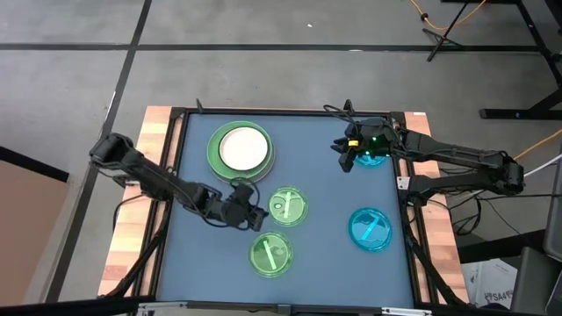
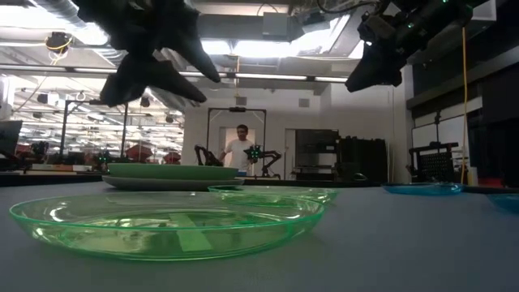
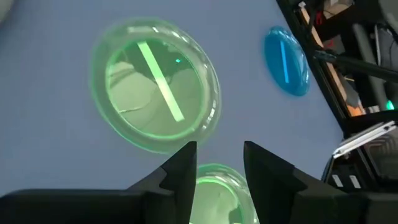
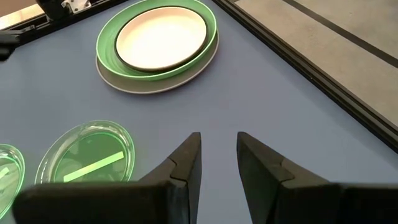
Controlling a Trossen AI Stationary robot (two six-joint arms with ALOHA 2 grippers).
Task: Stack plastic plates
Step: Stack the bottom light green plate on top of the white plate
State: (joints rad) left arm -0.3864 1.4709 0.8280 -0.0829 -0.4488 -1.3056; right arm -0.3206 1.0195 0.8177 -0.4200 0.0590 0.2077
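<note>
A smooth white plate (image 1: 242,147) sits stacked inside a light green plate (image 1: 213,149) on a grey one at the table's far left. Two translucent green plates (image 1: 287,206) (image 1: 270,254) lie mid-table. The left gripper (image 1: 261,215) hovers between them, fingers parted, empty. The right gripper (image 1: 342,154) hangs open above a glossy cyan plate (image 1: 376,159); another cyan plate (image 1: 370,229) lies nearer
</note>
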